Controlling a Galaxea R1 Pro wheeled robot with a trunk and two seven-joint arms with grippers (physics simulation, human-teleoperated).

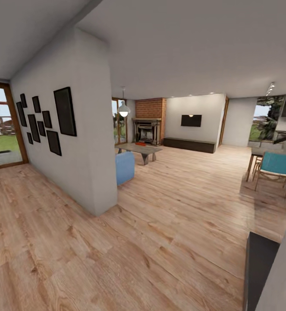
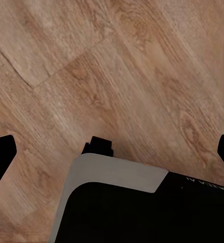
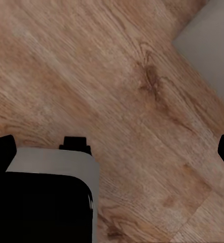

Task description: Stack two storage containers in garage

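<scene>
The left hand [image 2: 112,152] hangs over the wood-plank floor [image 2: 117,71], its two dark fingertips [image 2: 1,152] spread wide at the frame edges with nothing between them. The right hand [image 3: 112,149] is likewise wide open and empty above the same planks, a grey wall corner [image 3: 208,45] near it. Faint white lettering on the robot's dark base [image 2: 142,212] is too small to read. Far across the living room, a small orange-red shape, possibly a storage container [image 1: 140,144], sits on the low table [image 1: 139,150] before the brick fireplace [image 1: 149,125]; its contents cannot be told. A black TV [image 1: 191,120] hangs above a long dark cabinet [image 1: 189,144].
</scene>
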